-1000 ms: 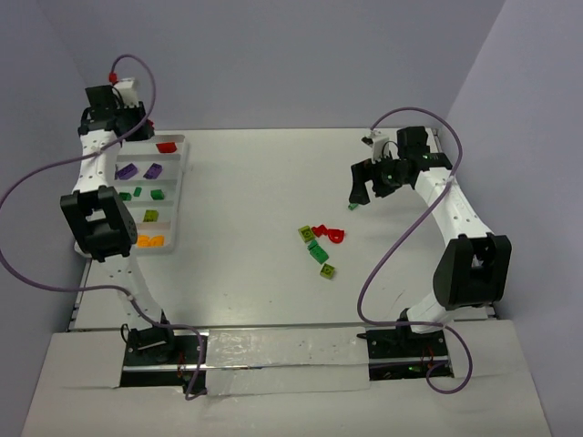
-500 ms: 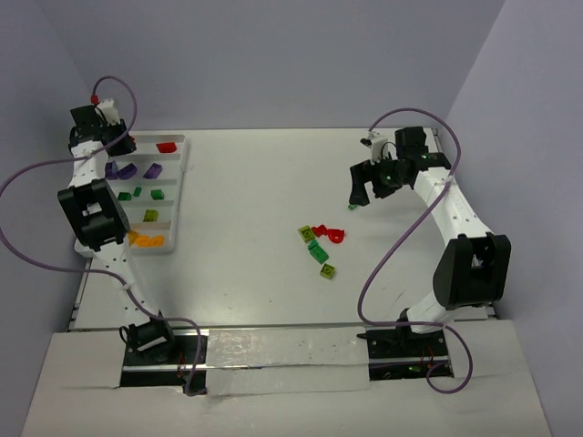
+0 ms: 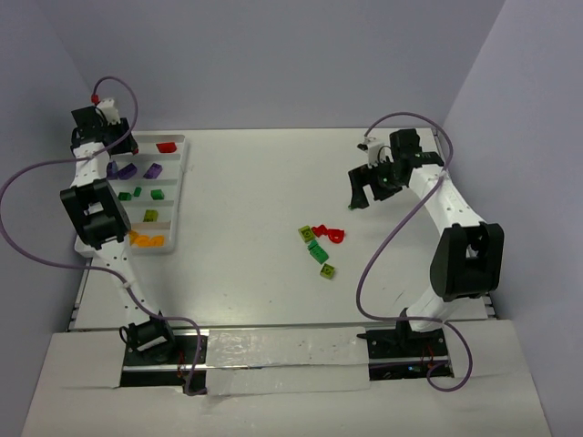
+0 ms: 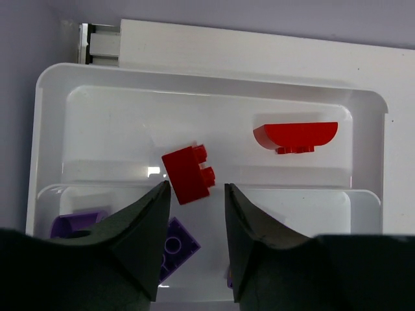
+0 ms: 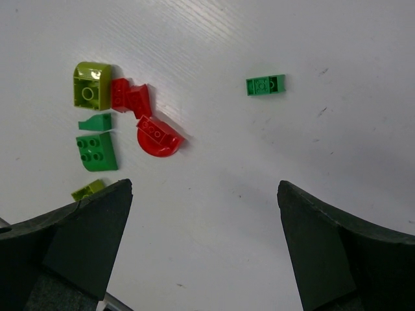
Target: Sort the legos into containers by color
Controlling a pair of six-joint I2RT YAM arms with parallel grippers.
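Here, on the white table, a flat white plastic tray is sitting far left. The left gripper is hovering over its end compartment, jaws narrowly parted and gripping nothing. A small red studded brick is lying inside, just past the tips. The right gripper is hanging wide open over loose red, green and lime bricks.

Seven loose studded plastic bricks lie on the table beyond the right claw: two red bricks, three green bricks and two lime-yellow bricks. Six cluster ahead of one finger, and one small green brick sits alone farther ahead. Just beyond the left claw, one white tray compartment holds two red pieces. Under that claw, two purple pieces show.
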